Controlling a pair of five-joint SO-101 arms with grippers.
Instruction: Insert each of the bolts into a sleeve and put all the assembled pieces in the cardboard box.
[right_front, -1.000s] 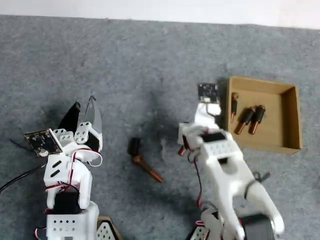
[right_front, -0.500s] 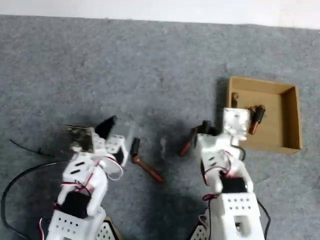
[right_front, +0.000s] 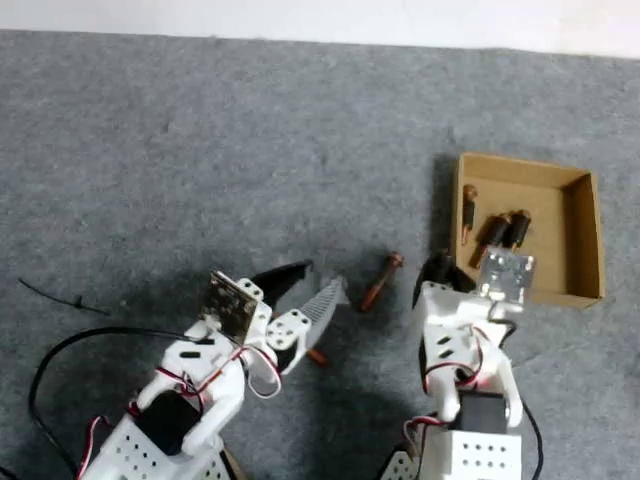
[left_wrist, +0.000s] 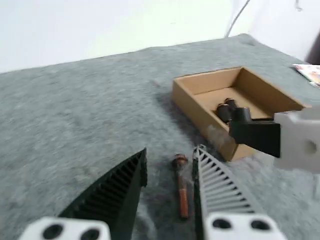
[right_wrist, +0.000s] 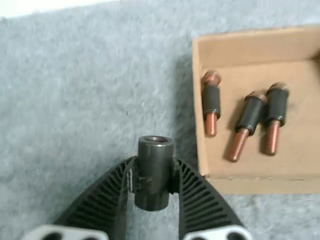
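A copper bolt (right_front: 381, 280) (left_wrist: 181, 185) lies on the grey carpet between the two arms. My left gripper (right_front: 318, 282) (left_wrist: 171, 151) stands open just left of it, holding nothing. The copper tip of a second bolt (right_front: 316, 355) peeks out from under the left arm. My right gripper (right_front: 440, 268) (right_wrist: 152, 167) is shut on a black sleeve (right_wrist: 155, 150), held upright close to the left wall of the cardboard box (right_front: 520, 168) (right_wrist: 235, 40) (left_wrist: 200, 107). Three assembled pieces (right_front: 492, 235) (right_wrist: 248, 122) lie in the box.
A thin black cable (right_front: 50, 295) lies on the carpet at the far left. A pale wall edge runs along the back of the carpet. Open carpet stretches behind the bolt and to the left of the box.
The left arm has swung right toward the middle and now covers the spot where a sleeve and bolt lay. The right arm has moved right and up toward the box's near corner.
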